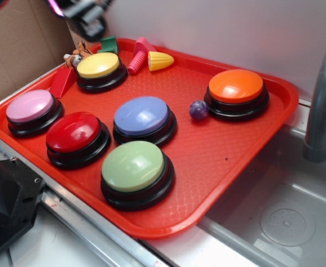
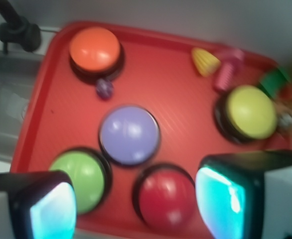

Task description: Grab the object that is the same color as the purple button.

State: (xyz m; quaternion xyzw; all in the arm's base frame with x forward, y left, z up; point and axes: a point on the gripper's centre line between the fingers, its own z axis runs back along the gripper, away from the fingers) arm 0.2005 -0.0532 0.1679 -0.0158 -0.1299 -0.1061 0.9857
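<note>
Nearest on the red tray (image 1: 246, 139) sit the green button (image 1: 133, 166) and red button (image 1: 73, 132), with the purple button (image 1: 142, 115) just behind them. Past it, the small purple ball (image 1: 198, 109) lies on the tray, just beside the orange button (image 1: 236, 86). Farthest back, above the tray's far corner, the gripper (image 2: 136, 204) hangs with jaws released, holding nothing.
</note>
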